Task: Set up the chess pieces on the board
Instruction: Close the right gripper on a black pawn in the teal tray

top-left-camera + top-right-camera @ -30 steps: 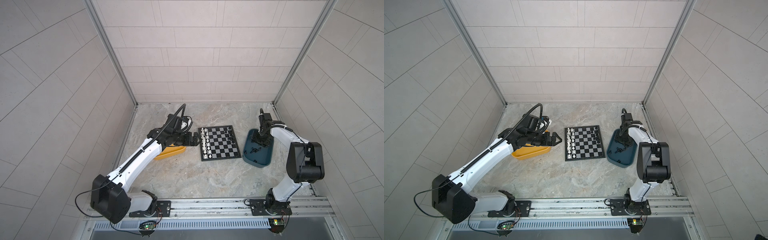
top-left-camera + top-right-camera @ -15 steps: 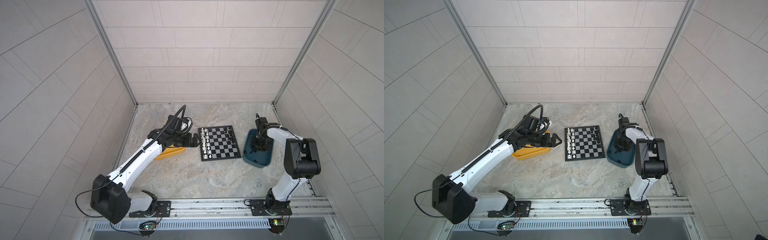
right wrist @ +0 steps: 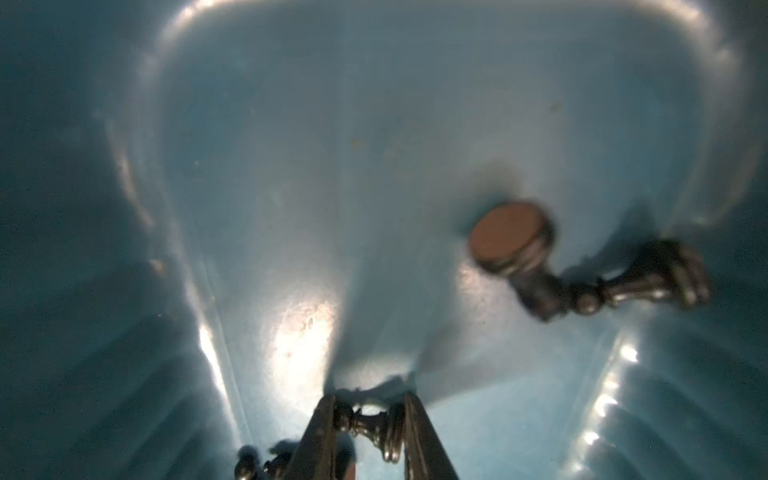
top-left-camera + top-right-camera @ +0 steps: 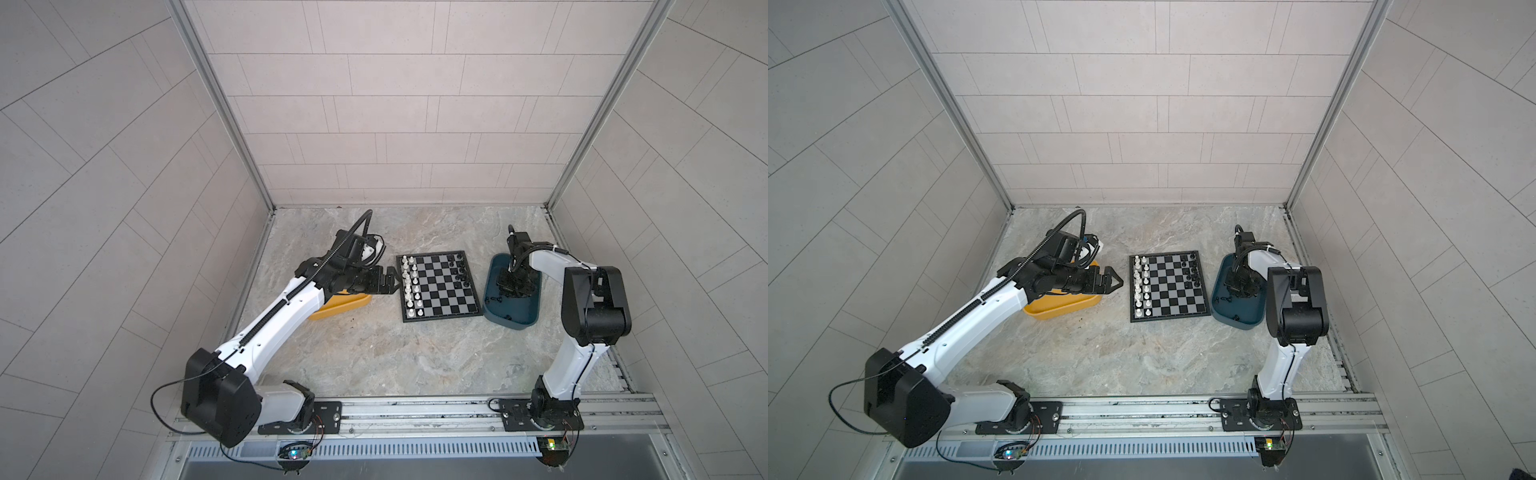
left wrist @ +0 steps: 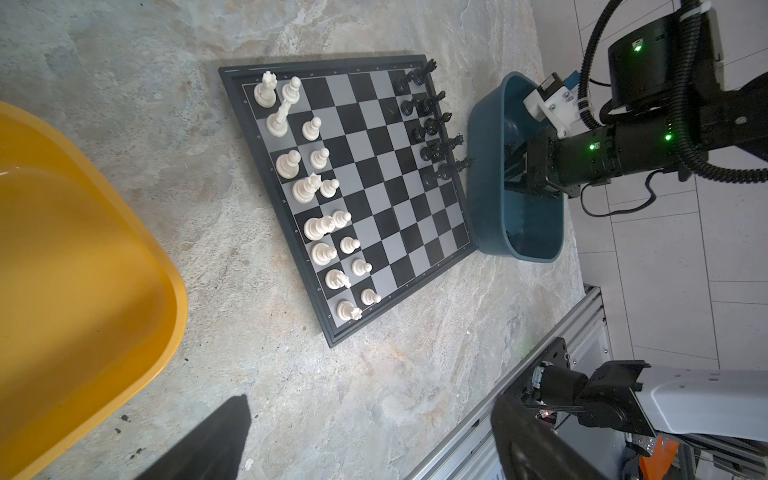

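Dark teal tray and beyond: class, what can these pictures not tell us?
Both top views: the right arm hides much of the dark teal tray; contents uncountable.
Right wrist view: the black chess piece between the fingers is blurred and near the bottom edge; kind unclear.
Both top views: the left arm covers the yellow tray; the left wrist view crops it.

Top views are evenly lit and sharp; right wrist view is blurry, with glare on the teal tray (image 3: 299, 332).
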Tool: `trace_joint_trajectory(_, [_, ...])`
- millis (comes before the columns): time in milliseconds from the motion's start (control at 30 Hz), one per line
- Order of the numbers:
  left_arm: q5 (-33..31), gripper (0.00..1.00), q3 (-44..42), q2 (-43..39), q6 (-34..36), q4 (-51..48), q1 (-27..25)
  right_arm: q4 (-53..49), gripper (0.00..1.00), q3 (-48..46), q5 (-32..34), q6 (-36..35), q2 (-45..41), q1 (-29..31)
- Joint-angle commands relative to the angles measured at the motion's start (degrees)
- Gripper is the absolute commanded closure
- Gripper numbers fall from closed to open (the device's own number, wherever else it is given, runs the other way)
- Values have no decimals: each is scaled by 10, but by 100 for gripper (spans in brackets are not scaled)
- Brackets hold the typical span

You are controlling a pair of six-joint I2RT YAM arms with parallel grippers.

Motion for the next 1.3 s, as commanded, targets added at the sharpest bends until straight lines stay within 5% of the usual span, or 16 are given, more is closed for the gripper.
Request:
trace_joint_trajectory(0, [-5, 3, 0, -7, 7, -4, 3, 6, 78, 11, 6, -4, 10, 2])
trace_joint_trajectory(200, [-4, 3, 1, -6, 7, -4, 3, 6, 79, 9, 6, -1, 11, -1])
trace_joint_trajectory(433, [-6, 3, -5, -7, 7, -2, 3, 22, 55, -2, -50, -2, -7, -8])
trace_joint_trajectory(767, [-5, 3, -10, -12, 4, -1, 4, 36, 58, -46, -78, 68, -70, -22])
trace_joint_trajectory(1267, [-1, 3, -15, -20, 4, -1, 4, -28, 68, -26, 32, -15, -47, -5])
